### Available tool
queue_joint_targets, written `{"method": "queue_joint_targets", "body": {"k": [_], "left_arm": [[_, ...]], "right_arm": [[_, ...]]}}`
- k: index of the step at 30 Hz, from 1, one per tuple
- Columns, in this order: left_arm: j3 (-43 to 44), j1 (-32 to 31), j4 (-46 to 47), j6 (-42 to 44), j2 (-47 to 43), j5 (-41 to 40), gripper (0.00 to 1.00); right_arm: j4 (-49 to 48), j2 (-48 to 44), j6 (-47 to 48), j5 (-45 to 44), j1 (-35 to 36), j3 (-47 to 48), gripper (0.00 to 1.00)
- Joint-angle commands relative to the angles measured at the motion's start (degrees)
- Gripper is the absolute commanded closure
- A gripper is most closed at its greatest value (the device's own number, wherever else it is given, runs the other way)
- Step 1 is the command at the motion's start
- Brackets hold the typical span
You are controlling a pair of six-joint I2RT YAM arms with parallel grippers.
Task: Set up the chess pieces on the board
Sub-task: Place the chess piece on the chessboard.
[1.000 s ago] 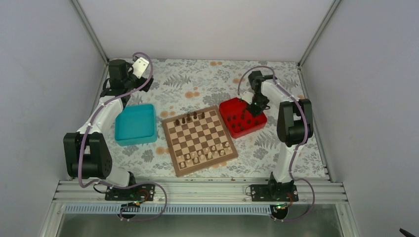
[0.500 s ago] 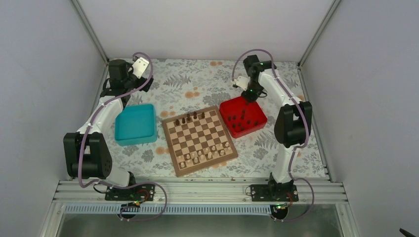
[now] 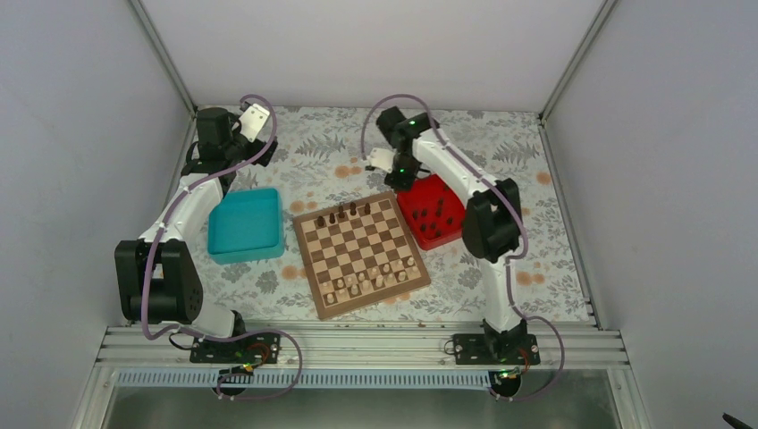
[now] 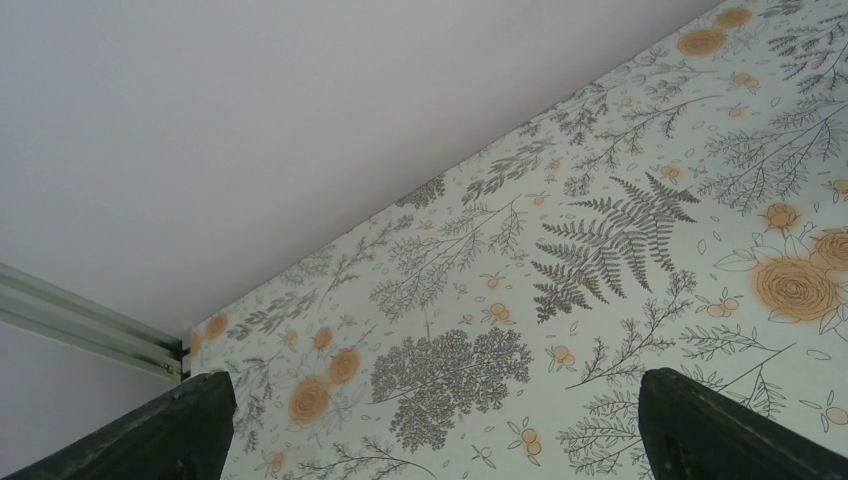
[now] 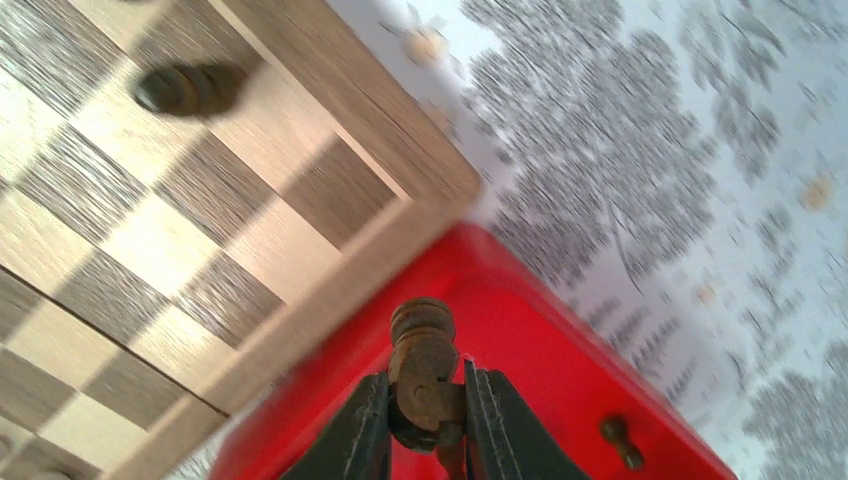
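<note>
I count one board (image 3: 361, 253), one red tray (image 3: 416, 222) and one teal tray (image 3: 246, 223). The chess pieces (image 3: 342, 213) are too small to count.

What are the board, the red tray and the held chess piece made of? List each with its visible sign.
Board: wood or wood veneer, matt; grain streaks run through squares and border.
Red tray: probably plastic; smooth, evenly coloured, slightly shiny.
Held chess piece: likely turned wood, stained dark brown, with a ringed profile; blur leaves the finish open.

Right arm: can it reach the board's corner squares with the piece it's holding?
Probably yes: the right pincer holds the dark piece over the red tray, beside the board's corner; squares there look bare.
</note>
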State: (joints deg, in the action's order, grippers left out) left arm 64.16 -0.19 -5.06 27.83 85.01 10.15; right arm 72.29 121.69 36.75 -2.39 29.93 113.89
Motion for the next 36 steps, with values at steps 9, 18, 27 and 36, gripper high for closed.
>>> {"method": "queue_joint_targets", "body": {"k": [9, 18, 27, 36], "left_arm": [[-0.41, -0.17, 0.44, 0.20, -0.55, 0.39, 0.00], [-0.37, -0.17, 0.51, 0.22, -0.34, 0.35, 0.00], [-0.48, -0.22, 0.57, 0.29, -0.35, 0.49, 0.00], [-0.47, -0.17, 0.65, 0.38, -0.11, 0.57, 0.00]], "right_arm": [[1.45, 8.72, -1.24, 2.49, 7.61, 7.54, 0.89], [0.77, 11.12, -1.11, 3.57, 8.63, 7.30, 0.89], [0.22, 12.26, -1.06, 3.08, 8.74, 7.08, 0.88], [0.31, 10.56, -1.16, 1.21, 8.76, 7.21, 0.67]]}}
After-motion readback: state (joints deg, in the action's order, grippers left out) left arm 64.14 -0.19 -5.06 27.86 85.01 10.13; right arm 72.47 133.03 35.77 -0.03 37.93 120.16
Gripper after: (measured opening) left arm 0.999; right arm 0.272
